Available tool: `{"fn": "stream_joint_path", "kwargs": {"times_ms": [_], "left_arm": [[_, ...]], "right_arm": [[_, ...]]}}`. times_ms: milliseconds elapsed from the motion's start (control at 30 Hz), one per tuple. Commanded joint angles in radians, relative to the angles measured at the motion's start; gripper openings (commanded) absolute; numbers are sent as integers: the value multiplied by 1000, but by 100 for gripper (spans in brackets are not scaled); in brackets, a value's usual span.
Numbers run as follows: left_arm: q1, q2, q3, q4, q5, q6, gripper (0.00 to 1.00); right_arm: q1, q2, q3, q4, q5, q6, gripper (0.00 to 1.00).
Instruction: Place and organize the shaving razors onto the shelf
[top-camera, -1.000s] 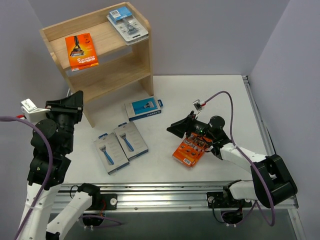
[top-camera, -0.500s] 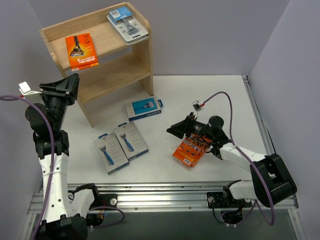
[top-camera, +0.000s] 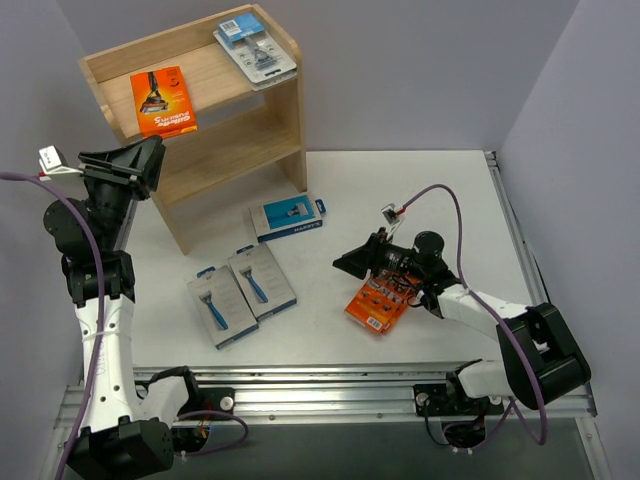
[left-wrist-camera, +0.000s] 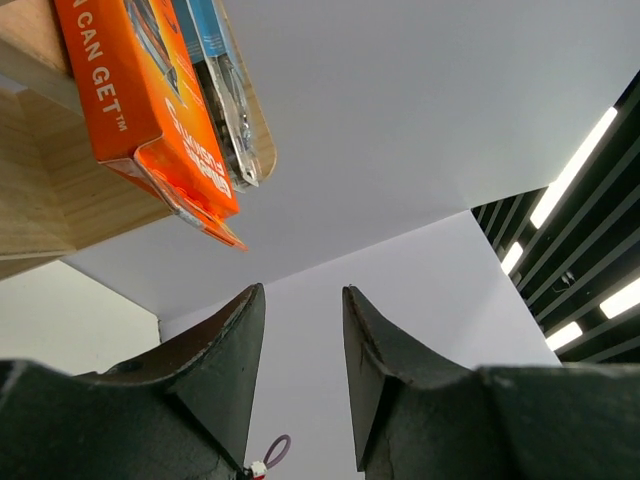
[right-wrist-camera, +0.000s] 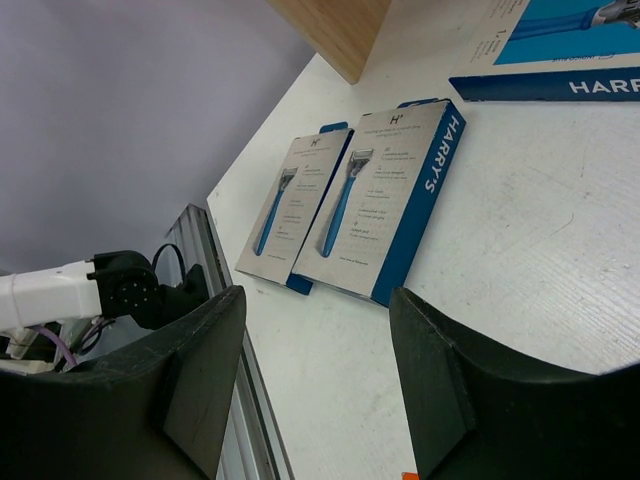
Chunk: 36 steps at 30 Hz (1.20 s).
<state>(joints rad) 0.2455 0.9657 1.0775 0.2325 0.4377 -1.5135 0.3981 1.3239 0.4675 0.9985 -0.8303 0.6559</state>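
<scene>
The wooden shelf (top-camera: 225, 125) stands at the back left. On its top lie an orange razor box (top-camera: 163, 102) and a clear blister pack (top-camera: 256, 50). Three grey-and-blue razor boxes lie on the table: one (top-camera: 288, 217) near the shelf, two side by side (top-camera: 262, 281) (top-camera: 221, 307). Another orange box (top-camera: 378, 305) lies under my right wrist. My left gripper (top-camera: 140, 165) is open and empty, raised by the shelf's left end; its view looks up at the orange box (left-wrist-camera: 140, 90) and blister pack (left-wrist-camera: 225, 80). My right gripper (top-camera: 346, 263) is open and empty, low over the table, facing the paired boxes (right-wrist-camera: 395, 190) (right-wrist-camera: 295, 200).
The metal rail (top-camera: 330, 385) runs along the near edge. Grey walls close in at the back and both sides. The shelf's lower tier (top-camera: 230, 150) holds nothing. In the right wrist view the left arm's base (right-wrist-camera: 110, 290) shows at the near edge.
My left arm has risen and its gripper has moved up beside the shelf's left end. The right arm has barely shifted. No pack has moved.
</scene>
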Motion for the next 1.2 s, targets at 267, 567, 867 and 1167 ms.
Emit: {"fn": "stream_joint_path", "kwargs": {"times_ms": [267, 567, 867, 1167], "left_arm": [[34, 22, 124, -214, 27, 82, 51], [58, 94, 185, -231, 35, 98, 52], [61, 139, 193, -249, 30, 107, 52], [61, 162, 211, -205, 30, 96, 50]], "right_arm": [[-7, 18, 46, 0, -12, -21, 54], [-7, 21, 39, -11, -6, -29, 54], [-10, 32, 39, -11, -4, -32, 54], [-16, 55, 36, 5, -4, -29, 54]]}}
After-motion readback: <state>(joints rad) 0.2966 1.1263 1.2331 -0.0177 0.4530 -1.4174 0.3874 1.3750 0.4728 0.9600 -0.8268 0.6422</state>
